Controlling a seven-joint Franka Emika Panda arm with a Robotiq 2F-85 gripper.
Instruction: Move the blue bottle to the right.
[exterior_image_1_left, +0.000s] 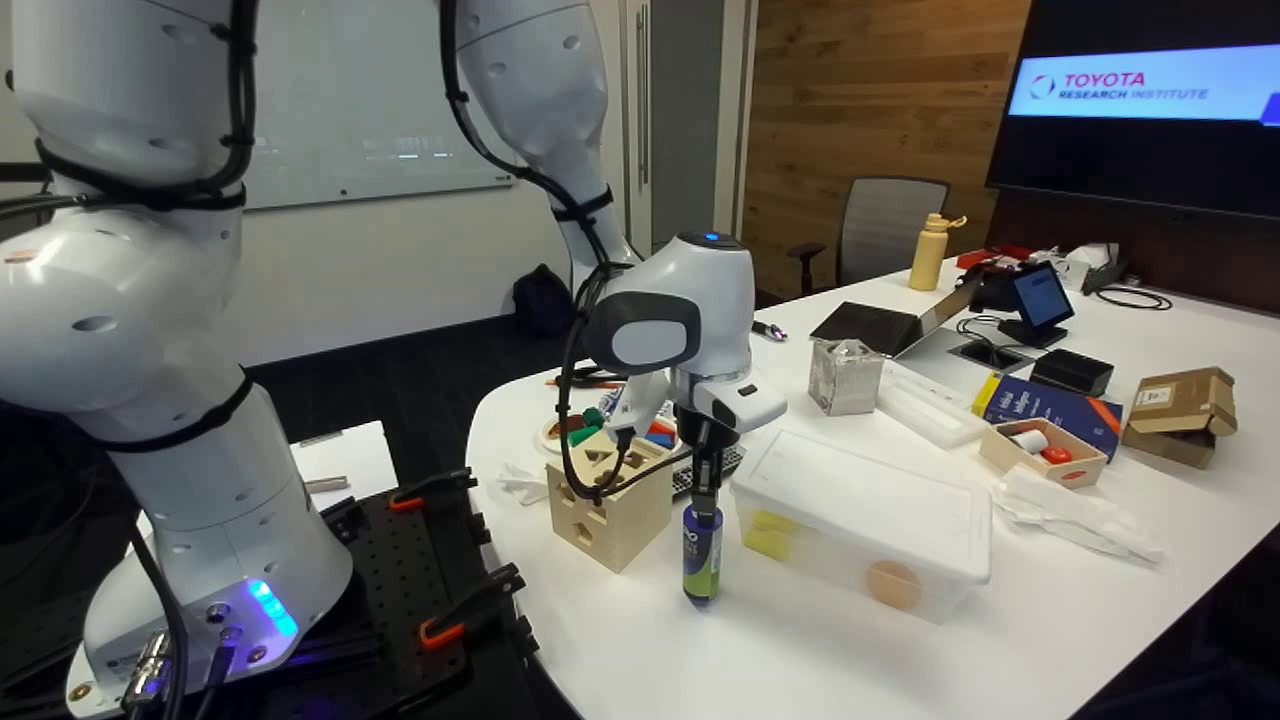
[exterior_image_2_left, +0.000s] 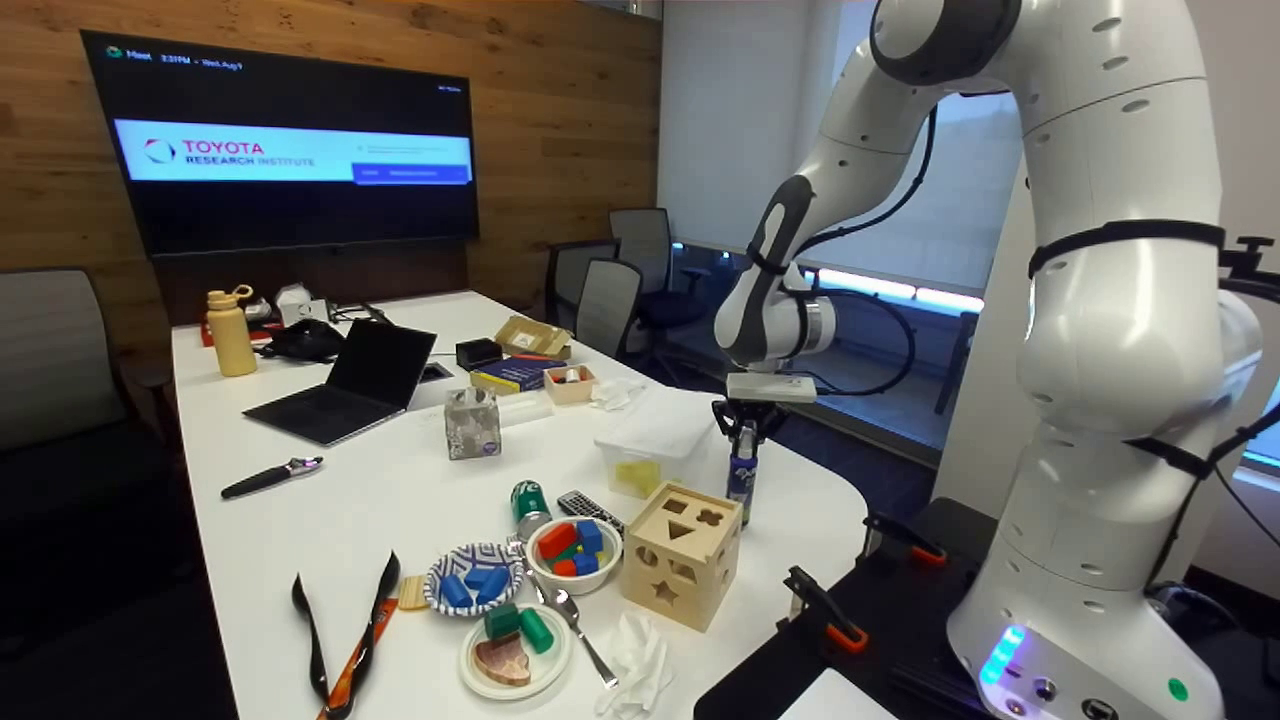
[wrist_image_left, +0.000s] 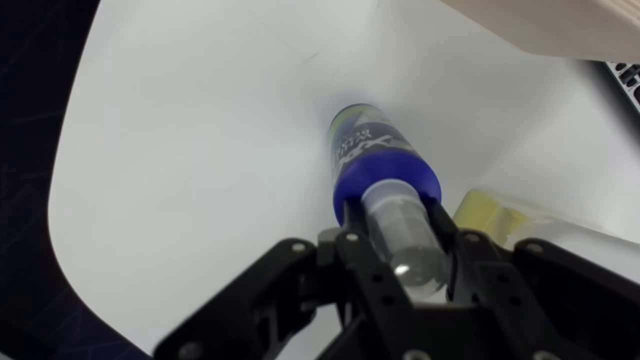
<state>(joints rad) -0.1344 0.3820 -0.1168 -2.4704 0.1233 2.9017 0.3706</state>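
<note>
The blue bottle stands upright beside the wooden cube box and the clear plastic bin; it shows in both exterior views (exterior_image_1_left: 702, 560) (exterior_image_2_left: 741, 483). It has a blue upper body, a green lower part and a clear narrow cap. In the wrist view the bottle (wrist_image_left: 382, 160) points up between the fingers. My gripper (exterior_image_1_left: 706, 500) comes from above, also seen in an exterior view (exterior_image_2_left: 745, 440). In the wrist view my gripper (wrist_image_left: 396, 212) has a finger against each side of the clear cap. The base is at or very near the tabletop; I cannot tell if it touches.
The wooden cube box (exterior_image_1_left: 610, 520) and the lidded plastic bin (exterior_image_1_left: 865, 500) stand close on either side of the bottle. Bowls of blocks (exterior_image_2_left: 575, 555), a plate (exterior_image_2_left: 515, 655) and a can (exterior_image_2_left: 528, 505) lie beyond the cube. Clamps (exterior_image_1_left: 470, 605) line the robot's mount.
</note>
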